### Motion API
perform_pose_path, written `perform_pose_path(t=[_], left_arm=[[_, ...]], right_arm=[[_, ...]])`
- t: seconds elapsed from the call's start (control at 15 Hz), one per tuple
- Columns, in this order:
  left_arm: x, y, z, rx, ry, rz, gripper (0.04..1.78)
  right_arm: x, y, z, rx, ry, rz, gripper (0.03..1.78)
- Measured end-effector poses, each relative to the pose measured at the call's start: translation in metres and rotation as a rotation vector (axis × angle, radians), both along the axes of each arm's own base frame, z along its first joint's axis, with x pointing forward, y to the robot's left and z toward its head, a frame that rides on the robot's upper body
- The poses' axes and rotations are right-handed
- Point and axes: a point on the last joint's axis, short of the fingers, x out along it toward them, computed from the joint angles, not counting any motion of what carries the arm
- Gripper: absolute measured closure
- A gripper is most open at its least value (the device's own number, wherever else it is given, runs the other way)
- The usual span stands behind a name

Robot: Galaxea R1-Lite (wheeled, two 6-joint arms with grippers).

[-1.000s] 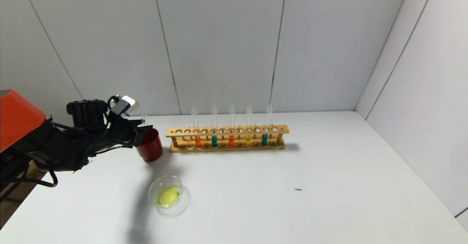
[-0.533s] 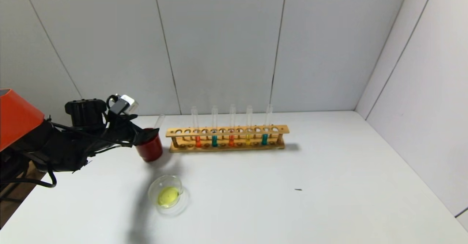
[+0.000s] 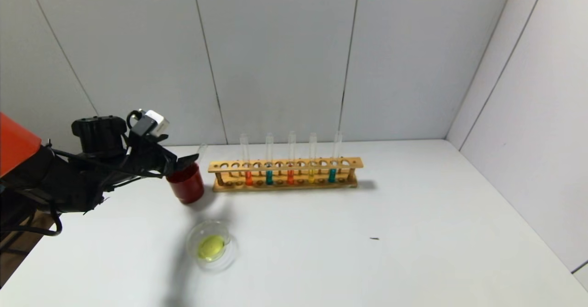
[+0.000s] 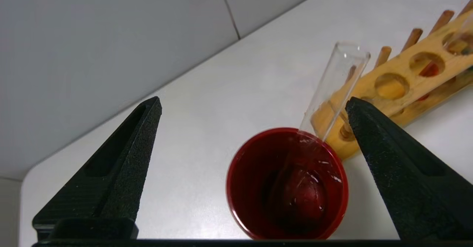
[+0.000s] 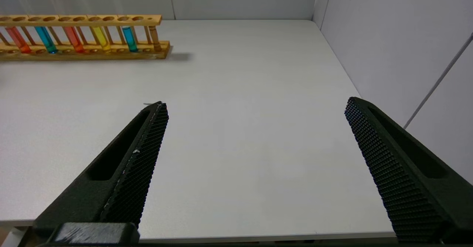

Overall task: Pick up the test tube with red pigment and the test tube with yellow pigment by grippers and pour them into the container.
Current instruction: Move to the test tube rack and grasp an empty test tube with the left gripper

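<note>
Red tube and yellow tube upright in rack; dish nearer on surface. No readable writing. Left tool spread wide above red cup holding empty tube. Right tool spread.

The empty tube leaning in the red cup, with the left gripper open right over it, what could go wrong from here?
1. The empty tube only leans on the rim of the red cup; a brush from the left gripper, whose open fingers flank it, could tip both.
2. The cup stands close to the wooden rack, so a falling tube might strike it.
</note>
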Motion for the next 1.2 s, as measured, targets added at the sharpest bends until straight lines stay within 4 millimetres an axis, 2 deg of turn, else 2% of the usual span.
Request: perform_pose_path(t=[0.13, 0.27, 0.47, 0.8, 1.2], left_arm=[[-0.005, -0.002, 0.011, 0.008, -0.026, -0.005, 0.07], [-0.009, -0.013, 0.019, 0.027, -0.052, -0.035, 0.07], [-0.013, -0.039, 0.026, 0.038, -0.077, -0.107, 0.07], [-0.014, -0.081, 0.030, 0.035, -0.096, -0.217, 0.07], [0.002, -0.109, 0.024, 0.035, -0.108, -0.266, 0.07]], right_arm=[[0.000, 0.000, 0.000, 0.000, 0.000, 0.000, 0.06], [0.000, 0.000, 0.000, 0.000, 0.000, 0.000, 0.06], [0.000, 0.000, 0.000, 0.000, 0.000, 0.000, 0.06], [0.000, 0.000, 0.000, 0.000, 0.000, 0.000, 0.06], [0.000, 0.000, 0.000, 0.000, 0.000, 0.000, 0.06]])
